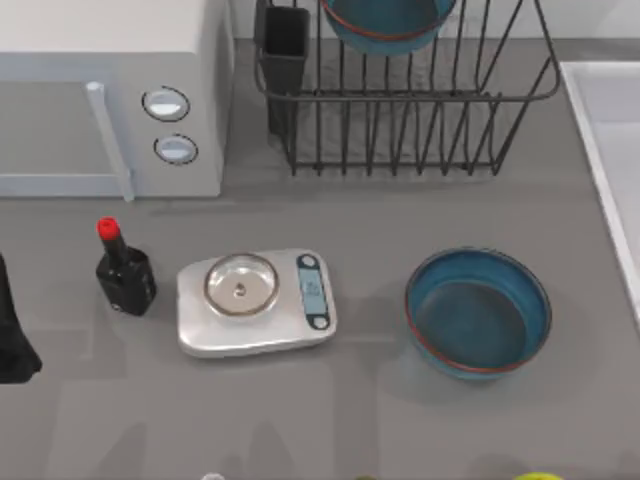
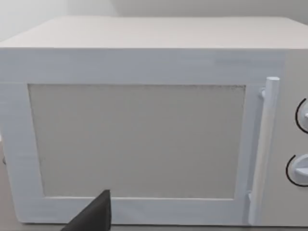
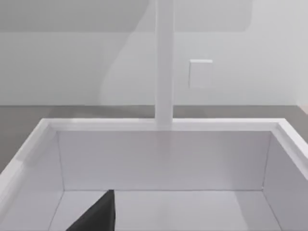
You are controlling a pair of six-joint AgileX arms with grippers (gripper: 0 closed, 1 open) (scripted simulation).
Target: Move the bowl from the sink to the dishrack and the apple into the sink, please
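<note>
Ahead of my right gripper (image 3: 96, 214) lies the sink (image 3: 163, 125), its basin bare white; I cannot tell how far either gripper is open. One bowl (image 1: 478, 312) sits on the counter (image 1: 380, 210), another bowl (image 1: 385, 25) in the dishrack (image 1: 400, 130). My left gripper (image 2: 94, 216) faces the microwave (image 2: 144, 134).

You see a matt grey table (image 1: 400, 225), a thin black wire dishrack (image 1: 420, 130), a smooth teal bowl (image 1: 478, 312), a scale (image 1: 256, 302) with shiny metal pan, and a smooth white sink (image 3: 159, 159).
</note>
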